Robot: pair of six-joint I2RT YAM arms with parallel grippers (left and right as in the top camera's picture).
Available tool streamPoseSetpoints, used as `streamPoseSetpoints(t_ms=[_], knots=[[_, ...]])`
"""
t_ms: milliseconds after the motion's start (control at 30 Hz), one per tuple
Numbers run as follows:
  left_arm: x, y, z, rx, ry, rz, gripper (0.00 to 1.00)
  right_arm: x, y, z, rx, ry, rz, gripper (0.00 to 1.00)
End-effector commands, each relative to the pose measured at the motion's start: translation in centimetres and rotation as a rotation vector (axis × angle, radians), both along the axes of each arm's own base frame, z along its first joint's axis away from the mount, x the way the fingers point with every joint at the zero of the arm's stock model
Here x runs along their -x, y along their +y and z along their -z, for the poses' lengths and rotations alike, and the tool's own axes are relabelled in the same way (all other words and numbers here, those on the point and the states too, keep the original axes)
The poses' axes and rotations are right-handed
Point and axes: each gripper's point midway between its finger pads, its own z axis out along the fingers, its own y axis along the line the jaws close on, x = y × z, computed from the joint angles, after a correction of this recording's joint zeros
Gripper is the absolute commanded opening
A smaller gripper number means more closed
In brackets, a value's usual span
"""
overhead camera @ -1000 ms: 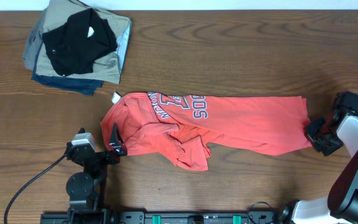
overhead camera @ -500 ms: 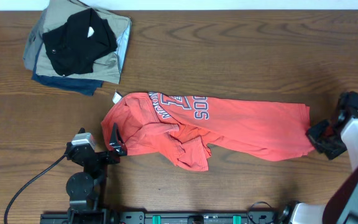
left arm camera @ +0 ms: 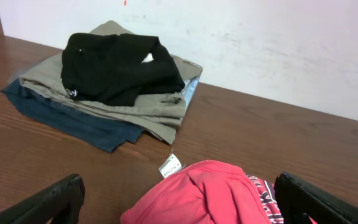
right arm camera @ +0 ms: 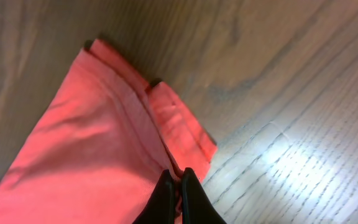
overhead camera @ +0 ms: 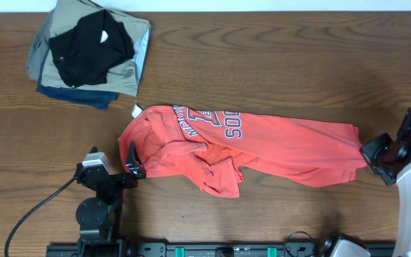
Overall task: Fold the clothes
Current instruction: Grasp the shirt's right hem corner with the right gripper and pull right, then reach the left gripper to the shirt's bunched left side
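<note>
The coral-red T-shirt (overhead camera: 262, 146) lies stretched across the table, lettering up, its left part bunched. My right gripper (overhead camera: 371, 155) is shut on the shirt's right hem; the right wrist view shows its jaws (right arm camera: 178, 183) pinching the red fabric (right arm camera: 98, 149). My left gripper (overhead camera: 132, 163) is open, held above the bunched left end. In the left wrist view the red fabric (left arm camera: 210, 196) and white neck tag (left arm camera: 170, 165) lie between its spread fingers (left arm camera: 179, 205).
A stack of folded garments, black (overhead camera: 90, 41) on khaki, light blue and navy, sits at the table's back left; it also shows in the left wrist view (left arm camera: 114, 68). A cable runs from the left arm's base (overhead camera: 95, 214).
My right gripper has moved to the right with the hem, pulling the shirt straighter and longer. The left arm has not moved.
</note>
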Motion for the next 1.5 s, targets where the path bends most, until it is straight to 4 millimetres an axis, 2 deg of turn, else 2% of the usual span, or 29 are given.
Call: streamPoseSetpoints(t_ms=[0, 333, 400, 467, 633, 700, 833, 1067, 1233, 1333, 1467], knots=[[0.0, 0.4, 1.7, -0.011, 0.045, -0.018, 0.98, -0.7, 0.6, -1.0, -0.023, -0.048, -0.039, 0.01], [0.0, 0.3, 1.7, -0.003, 0.042, -0.015, 0.98, -1.2, 1.6, -1.2, -0.059, -0.073, -0.099, 0.01], [-0.1, 0.1, 1.3, 0.031, 0.024, -0.007, 0.98, -1.2, 1.6, -1.2, -0.057, -0.073, -0.105, 0.01], [-0.1, -1.1, 1.2, 0.142, 0.022, 0.046, 0.98, -1.2, 1.6, -1.2, -0.054, -0.071, -0.116, 0.01], [-0.1, -1.9, 0.4, 0.200, -0.003, 0.090, 0.98, -1.1, 1.6, -1.2, -0.047, -0.064, -0.143, 0.01], [0.1, -3.8, -0.6, 0.257, -0.028, 0.200, 0.98, -1.1, 1.6, -1.1, -0.047, -0.064, -0.143, 0.01], [1.5, -7.9, -3.8, 0.257, -0.124, 0.466, 0.98, -1.3, 1.6, -1.2, -0.046, -0.073, -0.145, 0.01], [3.4, -10.3, -8.6, 0.273, -0.148, 0.638, 0.98, -1.9, 1.7, -1.5, -0.049, -0.100, -0.153, 0.01], [2.3, -11.5, -9.9, 0.252, 0.001, 0.711, 0.98, -2.1, 1.9, -1.5, -0.058, -0.110, -0.158, 0.01], [0.4, -11.5, -8.9, 0.236, 0.180, 0.701, 0.98, -2.2, 2.3, -1.6, -0.076, -0.122, -0.167, 0.01], [-1.7, -11.9, -6.7, 0.301, 0.451, 0.694, 0.98, -2.1, 2.4, -1.5, -0.082, -0.115, -0.168, 0.01]])
